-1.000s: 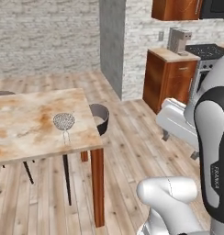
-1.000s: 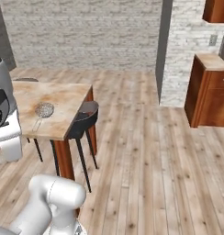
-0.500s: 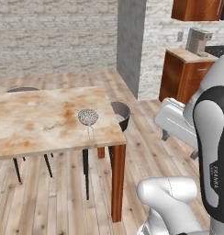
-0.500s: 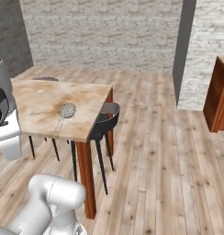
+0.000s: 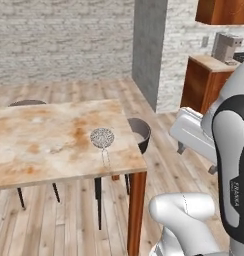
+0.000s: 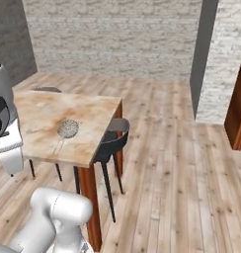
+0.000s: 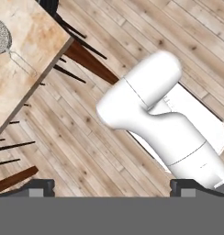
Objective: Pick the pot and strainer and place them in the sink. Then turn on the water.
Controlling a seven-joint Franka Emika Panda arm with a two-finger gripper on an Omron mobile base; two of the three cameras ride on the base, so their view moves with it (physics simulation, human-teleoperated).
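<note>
Near the table's [image 5: 39, 150] front edge the strainer [image 5: 102, 136] lies untouched, the gripper [image 7: 112, 186] spread empty, so every step remains.

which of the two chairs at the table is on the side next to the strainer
The dark chair tucked at the table's right edge, beside the strainer. The other chair sits at the far side, with just its curved back showing.

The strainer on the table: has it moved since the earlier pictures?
No. The strainer keeps its place near the table corner; the base drove, shifting the whole view.
</note>
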